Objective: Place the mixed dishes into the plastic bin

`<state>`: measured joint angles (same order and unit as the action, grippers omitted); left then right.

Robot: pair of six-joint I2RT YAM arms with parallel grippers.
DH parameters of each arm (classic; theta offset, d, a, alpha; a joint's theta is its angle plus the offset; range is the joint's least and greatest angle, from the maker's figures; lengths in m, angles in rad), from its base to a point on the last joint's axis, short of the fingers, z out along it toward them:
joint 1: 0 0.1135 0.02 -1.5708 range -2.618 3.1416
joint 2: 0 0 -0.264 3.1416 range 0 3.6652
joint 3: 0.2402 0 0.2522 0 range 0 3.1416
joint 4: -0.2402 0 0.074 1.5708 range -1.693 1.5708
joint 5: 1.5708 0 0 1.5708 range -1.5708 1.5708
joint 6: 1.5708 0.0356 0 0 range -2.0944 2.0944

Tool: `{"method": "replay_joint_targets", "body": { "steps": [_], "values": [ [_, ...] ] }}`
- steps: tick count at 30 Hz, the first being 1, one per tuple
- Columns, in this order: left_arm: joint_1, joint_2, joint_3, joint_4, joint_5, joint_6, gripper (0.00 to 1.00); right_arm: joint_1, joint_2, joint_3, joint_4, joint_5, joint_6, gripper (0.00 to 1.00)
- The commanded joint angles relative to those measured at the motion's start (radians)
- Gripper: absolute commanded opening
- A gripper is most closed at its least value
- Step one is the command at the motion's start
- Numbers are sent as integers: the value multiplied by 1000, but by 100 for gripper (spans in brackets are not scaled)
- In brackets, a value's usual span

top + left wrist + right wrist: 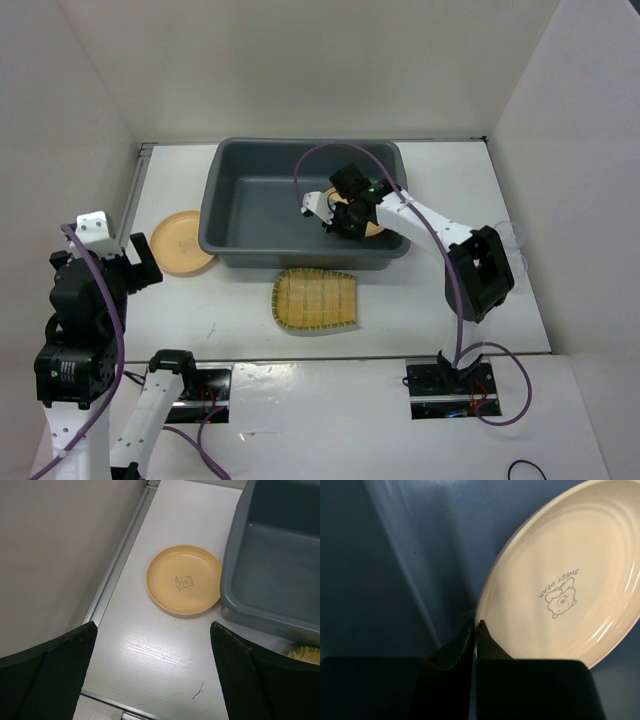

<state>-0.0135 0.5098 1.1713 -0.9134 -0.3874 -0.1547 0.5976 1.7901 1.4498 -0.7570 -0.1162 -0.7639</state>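
Observation:
My right gripper (340, 215) is inside the dark grey plastic bin (215, 200), shut on the rim of a yellow-tan plate (372, 224). The right wrist view shows the fingers (476, 627) pinching the rim of that plate (570, 580), which is tilted against the bin wall (395, 555). The second plate (180, 243) lies flat on the table left of the bin. My left gripper (130, 262) is open and empty just near of it; the left wrist view shows the plate (184, 580) beyond the open gripper (152, 665). The woven bamboo tray (315, 298) lies in front of the bin.
Two clear glasses (513, 235) stand faintly visible by the right wall, behind my right arm's elbow. White walls close in the table on the left, back and right. The bin's corner (280, 565) is right of the left plate.

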Motion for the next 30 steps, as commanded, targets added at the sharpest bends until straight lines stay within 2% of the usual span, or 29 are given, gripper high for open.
{"method": "replay_joint_targets", "body": {
  "steps": [1,5,10,13,14,15,17,19,20,21,23,24,27,29,30],
  "values": [
    [7,1,1,28,-1,23,100,-21,32,-3,99,44,-9,0],
    [7,22,1,28,-1,23,100,-35,52,-3,123,35,-9,0],
    [7,62,1,28,10,23,100,-35,72,-3,134,35,26,7],
    [7,75,1,28,1,23,100,-35,72,32,124,26,55,18],
    [7,87,1,28,-8,23,100,-35,59,55,110,10,64,30],
    [7,101,1,28,-19,23,100,-35,42,67,99,0,74,30],
    [7,134,1,38,-34,14,100,-35,11,102,90,0,107,48],
    [7,166,-9,38,-82,-20,100,-35,-18,116,90,21,135,49],
    [7,180,-9,38,-97,-29,100,-35,-58,116,90,39,149,50],
    [7,196,-9,38,-132,-55,100,-35,-83,116,100,83,164,64],
    [7,248,1,38,-174,-91,100,-57,-171,97,111,105,207,65],
    [7,268,20,38,-174,-107,100,-58,-207,83,111,127,230,70],
    [7,389,92,28,-157,-192,100,-114,-367,-23,143,148,296,70],
    [7,536,198,-22,-70,-261,100,-149,-443,-130,143,162,348,71],
    [17,685,243,-54,-35,-290,100,-162,-512,-205,143,162,359,71]
  ]
}}
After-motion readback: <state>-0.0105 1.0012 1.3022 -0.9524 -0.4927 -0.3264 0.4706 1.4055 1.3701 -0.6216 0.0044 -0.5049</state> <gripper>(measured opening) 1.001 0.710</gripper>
